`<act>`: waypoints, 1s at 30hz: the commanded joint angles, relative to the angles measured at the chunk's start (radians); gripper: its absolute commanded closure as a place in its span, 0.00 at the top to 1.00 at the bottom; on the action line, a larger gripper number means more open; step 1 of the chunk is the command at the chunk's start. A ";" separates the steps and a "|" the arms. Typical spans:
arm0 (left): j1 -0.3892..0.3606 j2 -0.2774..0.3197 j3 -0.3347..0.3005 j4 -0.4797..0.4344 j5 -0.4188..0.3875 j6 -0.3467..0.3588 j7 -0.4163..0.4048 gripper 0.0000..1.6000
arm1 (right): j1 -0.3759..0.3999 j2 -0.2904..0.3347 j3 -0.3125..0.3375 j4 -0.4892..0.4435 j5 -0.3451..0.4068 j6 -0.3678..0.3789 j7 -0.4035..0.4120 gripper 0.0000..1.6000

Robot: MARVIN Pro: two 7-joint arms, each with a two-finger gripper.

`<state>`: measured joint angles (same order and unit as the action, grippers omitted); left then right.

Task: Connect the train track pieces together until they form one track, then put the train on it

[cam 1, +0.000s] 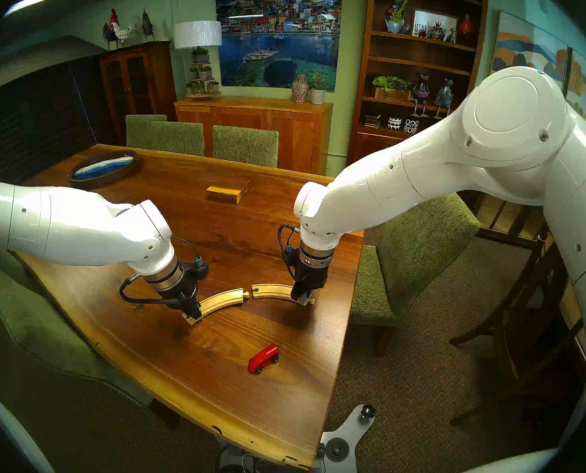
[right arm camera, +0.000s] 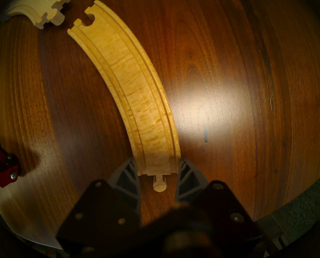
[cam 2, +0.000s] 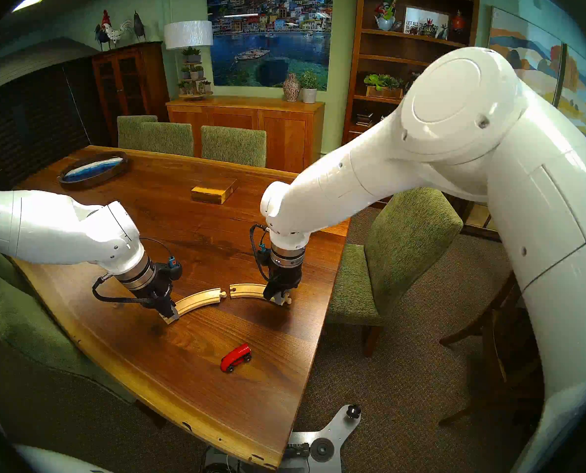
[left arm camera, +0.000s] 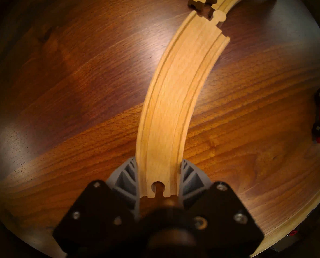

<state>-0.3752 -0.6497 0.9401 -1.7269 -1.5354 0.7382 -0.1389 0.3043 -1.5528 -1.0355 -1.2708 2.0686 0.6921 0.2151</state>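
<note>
Two curved train track pieces lie end to end on the table [cam 1: 216, 243], a small gap between them. The left piece [cam 1: 221, 300] [left arm camera: 174, 103] has my left gripper [cam 1: 193, 317] [left arm camera: 159, 177] shut on its socket end. Its peg points at the socket of the right piece [cam 1: 273, 290] [right arm camera: 133, 88], slightly out of line with it. My right gripper [cam 1: 305, 300] [right arm camera: 158, 170] is shut on that piece's peg end. Nearer the front edge, between the arms, the red train [cam 1: 263, 358] [cam 2: 236, 357] stands free on its wheels.
A rectangular wooden block [cam 1: 228, 192] lies at mid-table, behind the track pieces. An oval dark tray [cam 1: 104, 168] sits at the far left corner. Green chairs [cam 1: 411, 257] flank the table. The table's right edge runs close beside my right gripper.
</note>
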 commanded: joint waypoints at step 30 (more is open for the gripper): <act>-0.031 -0.090 -0.059 0.058 -0.028 0.057 0.003 0.00 | -0.004 -0.001 0.003 0.002 -0.002 -0.003 -0.005 0.00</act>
<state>-0.3715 -0.7235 0.9081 -1.6731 -1.5683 0.7949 -0.1489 0.3036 -1.5514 -1.0338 -1.2708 2.0667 0.6927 0.2150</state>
